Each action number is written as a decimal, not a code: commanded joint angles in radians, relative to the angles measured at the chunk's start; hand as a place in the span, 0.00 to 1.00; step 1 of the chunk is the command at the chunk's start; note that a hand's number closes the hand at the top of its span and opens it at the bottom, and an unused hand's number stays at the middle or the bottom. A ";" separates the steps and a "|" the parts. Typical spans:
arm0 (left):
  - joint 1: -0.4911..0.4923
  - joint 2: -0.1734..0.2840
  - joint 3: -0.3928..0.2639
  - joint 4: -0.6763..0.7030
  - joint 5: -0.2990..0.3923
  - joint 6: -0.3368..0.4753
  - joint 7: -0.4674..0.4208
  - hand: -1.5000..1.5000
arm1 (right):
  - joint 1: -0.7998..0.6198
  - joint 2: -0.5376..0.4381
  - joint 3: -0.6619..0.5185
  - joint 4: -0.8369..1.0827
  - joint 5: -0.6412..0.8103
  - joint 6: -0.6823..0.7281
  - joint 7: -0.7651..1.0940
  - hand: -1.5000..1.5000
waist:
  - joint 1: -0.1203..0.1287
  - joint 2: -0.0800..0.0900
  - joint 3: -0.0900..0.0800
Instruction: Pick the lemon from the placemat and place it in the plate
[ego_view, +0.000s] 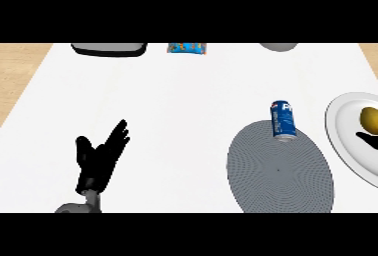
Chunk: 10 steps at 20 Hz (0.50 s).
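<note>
While only dark fingertips of the right hand (367, 137) show at the view's right edge, they sit over the white plate (341, 134), just below the lemon (370, 118). Whether those fingers are spread, curled or touching the fruit can't be told; most of the hand is cut off by the frame. The lemon, yellow-olive, lies on the plate w/ its long axis running roughly up-down in the view, directly beyond the fingertips. It's no longer on the placemat (280, 167), a grey oval just left of the plate, well apart from the fruit. So judging by position, the placing step looks done or nearly done; what remains is prob. letting go and drawing back.

A blue soda can (283, 119) lies on its side at the placemat's far edge, partly on it. The right hand is by far the nearer to the lemon.

The left hand (100, 156) rests at lower left of the white counter (170, 100), fingers straight and relaxed, holding nothing, far from plate and fruit.
</note>
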<state>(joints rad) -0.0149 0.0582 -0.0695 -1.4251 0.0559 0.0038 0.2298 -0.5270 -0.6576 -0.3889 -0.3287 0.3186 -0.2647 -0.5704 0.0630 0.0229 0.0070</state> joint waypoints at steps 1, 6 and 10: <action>0.018 -0.012 -0.013 -0.003 -0.016 0.014 -0.009 0.50 | -0.033 0.007 -0.033 0.063 -0.037 0.093 -0.116 0.00 | -0.006 -0.001 0.002; 0.005 0.006 0.017 0.015 0.013 -0.014 -0.032 0.50 | -0.073 -0.023 -0.159 0.072 -0.166 0.194 -0.201 0.00 | -0.018 0.000 0.002; 0.015 0.017 0.030 -0.015 0.025 -0.012 -0.001 0.50 | -0.071 -0.107 -0.233 0.124 -0.237 0.313 -0.181 0.00 | -0.022 -0.004 0.001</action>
<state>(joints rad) -0.0014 0.0621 -0.0560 -1.4314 0.0658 0.0003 0.2190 -0.5849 -0.6977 -0.5558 -0.2427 0.1465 -0.0562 -0.7539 0.0465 0.0208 0.0084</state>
